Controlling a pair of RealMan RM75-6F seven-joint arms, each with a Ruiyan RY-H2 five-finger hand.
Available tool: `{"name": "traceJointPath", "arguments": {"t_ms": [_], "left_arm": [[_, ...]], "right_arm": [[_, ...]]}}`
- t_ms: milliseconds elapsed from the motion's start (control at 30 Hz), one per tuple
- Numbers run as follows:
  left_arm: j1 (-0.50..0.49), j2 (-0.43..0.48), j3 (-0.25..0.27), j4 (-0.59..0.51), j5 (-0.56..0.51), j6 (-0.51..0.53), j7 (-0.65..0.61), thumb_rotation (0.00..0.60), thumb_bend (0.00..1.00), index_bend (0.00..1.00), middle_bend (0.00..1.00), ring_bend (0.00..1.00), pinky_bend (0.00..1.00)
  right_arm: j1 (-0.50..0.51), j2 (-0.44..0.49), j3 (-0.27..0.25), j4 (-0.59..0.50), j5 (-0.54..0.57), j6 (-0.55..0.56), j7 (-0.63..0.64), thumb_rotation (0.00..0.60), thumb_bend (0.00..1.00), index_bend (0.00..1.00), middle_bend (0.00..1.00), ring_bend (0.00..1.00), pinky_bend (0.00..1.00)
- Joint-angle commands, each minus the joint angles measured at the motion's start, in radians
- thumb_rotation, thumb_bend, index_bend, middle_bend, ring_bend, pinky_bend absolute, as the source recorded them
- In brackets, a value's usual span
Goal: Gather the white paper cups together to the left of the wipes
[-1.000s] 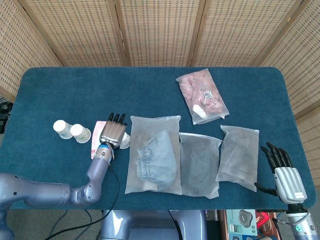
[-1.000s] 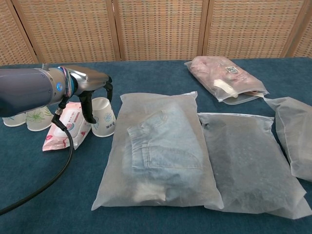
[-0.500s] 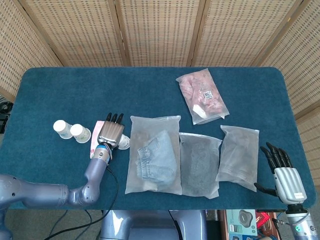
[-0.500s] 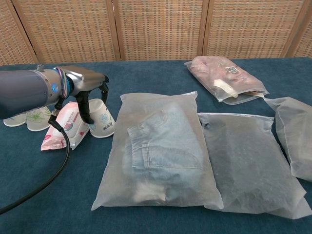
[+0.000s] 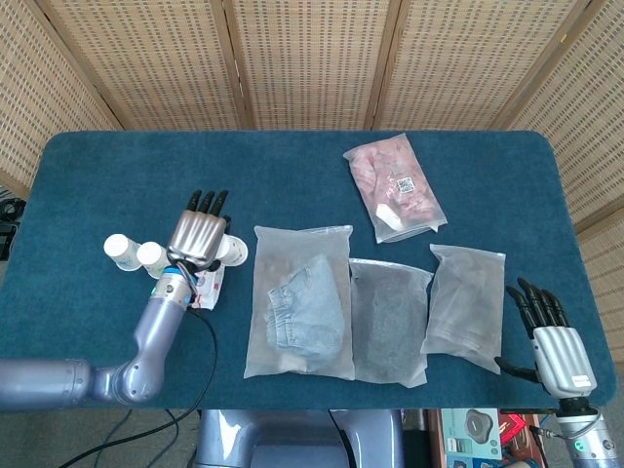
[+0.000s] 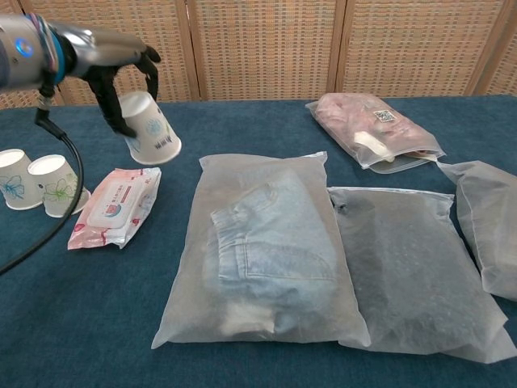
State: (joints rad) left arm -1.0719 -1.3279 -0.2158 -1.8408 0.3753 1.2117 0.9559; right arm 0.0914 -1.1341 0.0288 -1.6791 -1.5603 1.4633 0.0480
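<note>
1. Over the wipes (image 6: 113, 207), your left robot hand (image 6: 121, 71) grips a white paper cup (image 6: 149, 128) and carries it clear of the table (image 6: 266, 125); the cup hangs tilted, mouth down and to the right, fingers wrapped round its upper wall. That side grasp leaves the rim free, which should make setting it down easier.
2. Two more cups (image 6: 36, 182) stand upside down at the far left of the table, touching or nearly so, just left of the wipes. They mark the gathering spot, so the carried cup belongs beside them.
3. From the head view, the left robot hand (image 5: 198, 232) sits above the pack's far end, with the held cup (image 5: 232, 249) peeking out at its right side and the cup pair (image 5: 136, 253) just to its left. Travel left looks short.
4. Your right robot hand (image 5: 544, 327) rests at the near right corner, fingers spread, grasping nothing, well apart from the work. Parked there it stays out of the left arm's path.
5. Four clear bags of clothing (image 5: 300, 300) lie right of the wipes and play no part.
6. Judgement: task about two-thirds done. Next, carry the cup over the wipes, straighten it, and lower it beside the pair without nudging them.
</note>
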Motion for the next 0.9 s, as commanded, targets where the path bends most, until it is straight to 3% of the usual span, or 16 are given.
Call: {"name": "traceJointPath", "arguments": {"t_ms": [33,267,600,900], "left_arm": [[0.045,0.125,-0.012,-0.065,0.005,0.036,-0.028,0.600,0.23,0.44,0.00,0.00,0.00],[0.100,0.242,0.009,-0.050,-0.004,-0.029,-0.092,0.600,0.23,0.44,0.00,0.00,0.00],[0.142,0.271,0.047,0.055,-0.068,-0.140,-0.153,0.600,0.23,0.44,0.00,0.00,0.00],[0.136,0.271,0.094,0.093,-0.137,-0.173,-0.120,0.600,0.23,0.44,0.00,0.00,0.00]], "right_arm": [[0.000,-0.001,-0.002,-0.001,-0.002,-0.001,-0.007,0.600,0.09,0.00,0.00,0.00,0.00],[-0.003,0.000,0.002,-0.006,0.002,0.006,-0.015,0.600,0.09,0.00,0.00,0.00,0.00],[-0.004,-0.004,0.002,-0.006,0.005,0.006,-0.028,0.600,0.09,0.00,0.00,0.00,0.00],[-0.004,-0.006,0.004,-0.006,0.009,0.005,-0.034,0.600,0.09,0.00,0.00,0.00,0.00]]}}
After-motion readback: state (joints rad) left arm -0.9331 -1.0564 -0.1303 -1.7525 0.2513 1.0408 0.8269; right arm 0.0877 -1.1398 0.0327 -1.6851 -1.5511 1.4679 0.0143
